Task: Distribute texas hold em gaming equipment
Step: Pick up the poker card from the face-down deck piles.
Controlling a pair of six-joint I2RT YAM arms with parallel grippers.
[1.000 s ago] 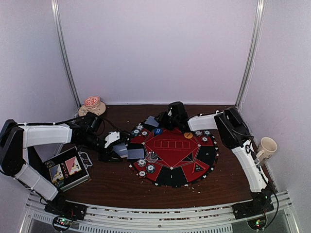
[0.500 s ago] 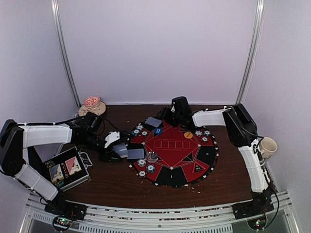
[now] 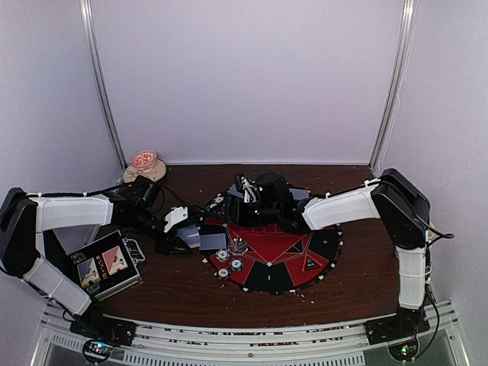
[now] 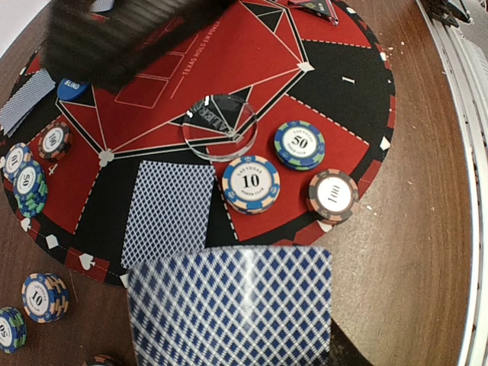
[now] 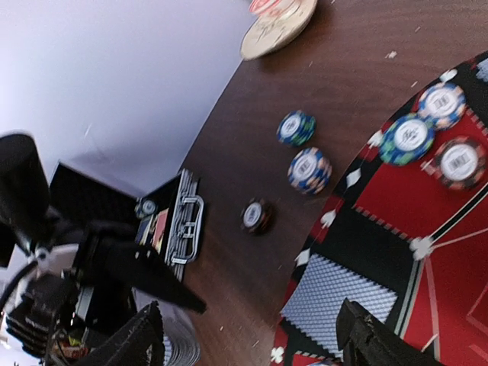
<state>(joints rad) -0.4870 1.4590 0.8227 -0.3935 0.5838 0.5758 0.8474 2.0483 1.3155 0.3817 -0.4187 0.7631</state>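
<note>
Left gripper [image 3: 183, 238], top view: clenched on card [image 3: 191, 238] just beside mat [image 3: 305, 263], left edge. Right gripper [image 3: 242, 189]: over mat's far-left part.

Left wrist: held card [image 4: 229, 305] low in frame. Second card [image 4: 168, 210] and three chips [image 4: 251, 184] flat on mat.

Right wrist: fingers [image 5: 141, 339] wide apart, nothing between. Loose chips [image 5: 309, 169] on table [image 5: 252, 114], off mat.

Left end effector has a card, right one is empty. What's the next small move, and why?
Probably ease the right end effector toward the card clamped in the left end effector and take it: the right's jaws stand open and empty, and the left holds that card over the mat edge beside a laid card.
</note>
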